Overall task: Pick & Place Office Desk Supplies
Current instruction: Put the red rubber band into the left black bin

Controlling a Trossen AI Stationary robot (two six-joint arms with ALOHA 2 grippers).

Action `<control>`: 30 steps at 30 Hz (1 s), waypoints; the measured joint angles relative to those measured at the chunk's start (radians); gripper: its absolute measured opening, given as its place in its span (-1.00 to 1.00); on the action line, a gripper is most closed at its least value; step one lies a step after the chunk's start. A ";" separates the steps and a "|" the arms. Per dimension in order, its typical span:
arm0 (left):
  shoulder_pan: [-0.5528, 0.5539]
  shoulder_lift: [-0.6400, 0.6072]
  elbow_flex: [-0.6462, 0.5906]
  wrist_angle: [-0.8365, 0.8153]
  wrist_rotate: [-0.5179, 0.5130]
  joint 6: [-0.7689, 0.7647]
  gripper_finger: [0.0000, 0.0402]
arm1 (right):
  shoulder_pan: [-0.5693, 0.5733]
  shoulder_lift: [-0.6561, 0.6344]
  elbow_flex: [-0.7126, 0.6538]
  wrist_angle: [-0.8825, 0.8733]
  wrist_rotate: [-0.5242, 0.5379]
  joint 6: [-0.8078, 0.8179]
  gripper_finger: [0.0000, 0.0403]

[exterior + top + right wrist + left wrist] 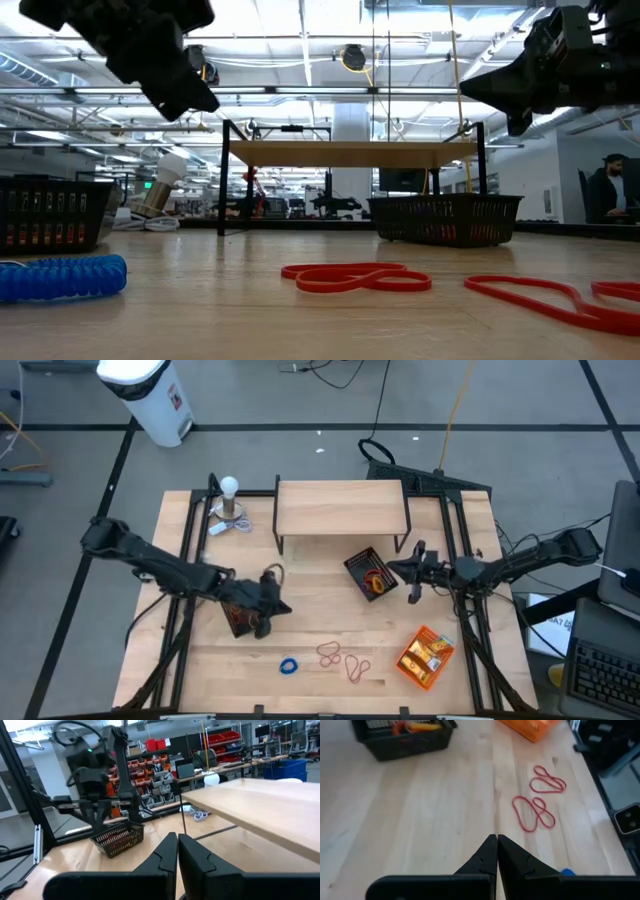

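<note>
On the worktop (200, 660) toward six o'clock in the high view, we see two red rubber-band loops (330, 654) (357, 669), each pinched into a figure-eight lying flat, long axes running roughly ten to four o'clock. At their nine o'clock lies a blue coiled loop (289, 666), curled into a small ring. We find the orange rectangular tray (426, 657) at about four o'clock of the worktop, holding yellow-and-white packets (432, 651); which way they point we cannot tell. A black mesh tray (369, 573) near the centre carries an orange loop (375, 581). A second black mesh tray (240, 618) sits under the left arm; from the low view something red shows through its mesh, though we cannot make it out. The left pincer (497, 851) is clenched on nothing, hovering above bare wood near that tray. The right pincer (177, 849) is likewise clenched and empty, raised at three o'clock of the central tray.
</note>
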 joint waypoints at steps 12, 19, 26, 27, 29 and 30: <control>-0.052 0.332 0.300 -0.149 0.060 0.002 -0.86 | 0.000 0.062 0.000 0.042 -0.001 0.012 -0.96; -0.115 0.439 0.407 -0.284 0.069 -0.011 -0.38 | 0.000 0.064 0.000 0.086 -0.004 0.054 -0.96; -0.155 0.448 0.418 -0.356 0.108 -0.030 0.06 | 0.027 0.078 0.000 0.086 -0.002 0.055 -0.96; -0.162 0.448 0.418 -0.368 0.115 -0.030 0.09 | 0.032 0.080 0.000 0.085 -0.001 0.053 -0.96; -0.178 0.448 0.418 -0.379 0.112 -0.030 0.12 | 0.040 0.086 0.000 0.085 0.000 0.051 -0.96; -0.186 0.448 0.418 -0.384 0.107 -0.031 0.13 | 0.042 0.089 0.000 0.085 0.000 0.051 -0.96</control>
